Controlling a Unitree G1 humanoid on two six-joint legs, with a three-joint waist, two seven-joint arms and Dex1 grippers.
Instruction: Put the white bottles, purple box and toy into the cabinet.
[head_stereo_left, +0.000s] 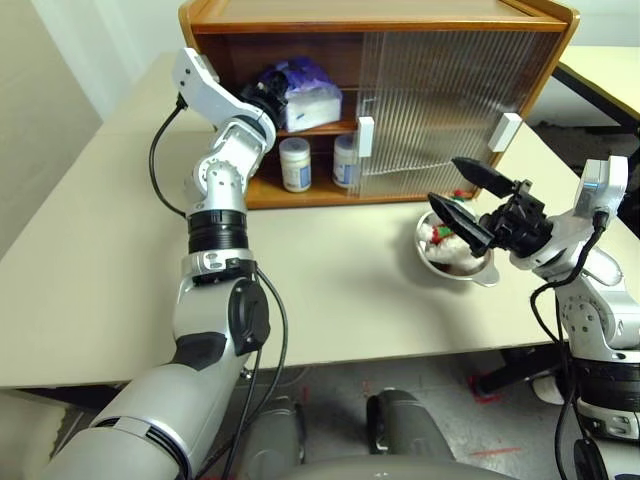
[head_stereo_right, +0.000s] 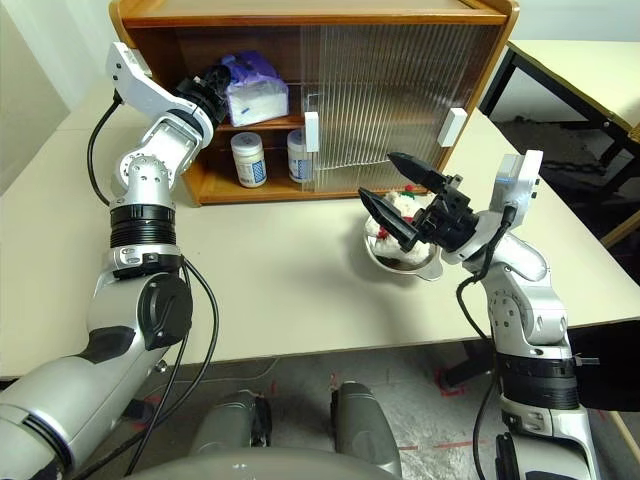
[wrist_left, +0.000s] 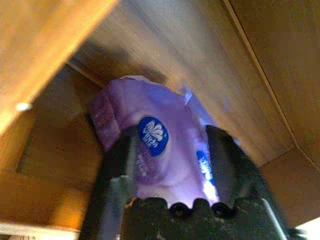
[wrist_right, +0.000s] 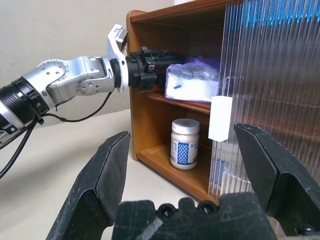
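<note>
I am reaching my left claw (head_stereo_left: 268, 95) into the open left side of the cabinet (head_stereo_left: 460, 20), where the purple box (head_stereo_left: 300, 92) is lying on the upper shelf with my fingers either side of it, though I cannot tell whether they are gripping it or letting go. The two white bottles (head_stereo_left: 294, 164) are already standing on the lower shelf, so I am judging the task mostly done. The toy (head_stereo_right: 395, 215) is waiting in the steel bowl (head_stereo_left: 487, 273) near the cabinet's right side, with my right claw (head_stereo_left: 462, 195) hovering over it, spread wide and empty.
</note>
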